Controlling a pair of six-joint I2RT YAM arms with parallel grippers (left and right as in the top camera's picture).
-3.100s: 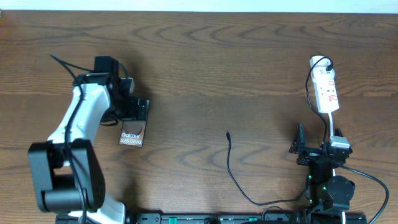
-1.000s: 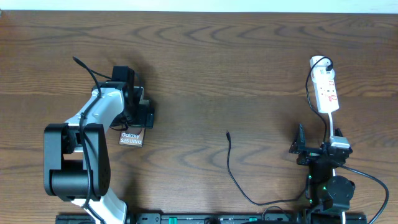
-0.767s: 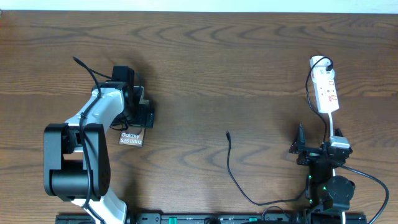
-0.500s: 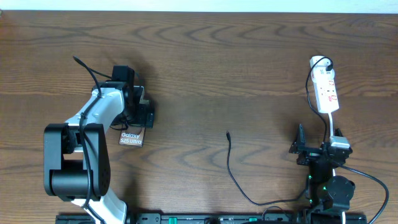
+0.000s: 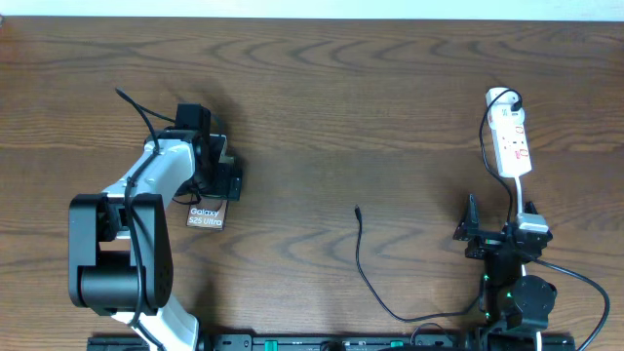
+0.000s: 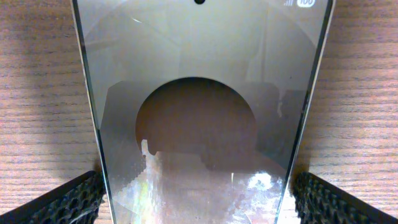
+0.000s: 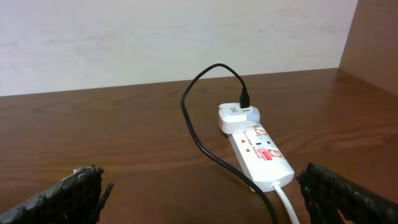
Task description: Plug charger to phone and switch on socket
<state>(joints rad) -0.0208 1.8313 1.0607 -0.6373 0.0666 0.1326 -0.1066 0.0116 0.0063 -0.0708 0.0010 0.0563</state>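
Observation:
The phone (image 5: 206, 216) lies flat on the wooden table at the left, its white label end toward the front. My left gripper (image 5: 222, 180) covers its far end. In the left wrist view the glossy phone (image 6: 199, 74) fills the frame, and my left gripper (image 6: 199, 193) has a finger against each long edge. The charger (image 5: 363, 263) lies loose mid-table, its plug tip (image 5: 358, 209) pointing away and well right of the phone. The socket (image 5: 511, 144) lies at the far right and shows in the right wrist view (image 7: 261, 152). My right gripper (image 5: 473, 232) is open and empty (image 7: 202, 183).
A black cable (image 7: 199, 137) loops from a white adapter (image 7: 239, 115) at the socket's far end. A white cable (image 7: 287, 208) leaves its near end. A pale wall borders the table's far edge. The right arm base (image 5: 517, 292) sits at the front right.
Since about three seconds ago the left arm has swung right and its gripper has come down over the phone's far end. Nothing has moved in the last second.

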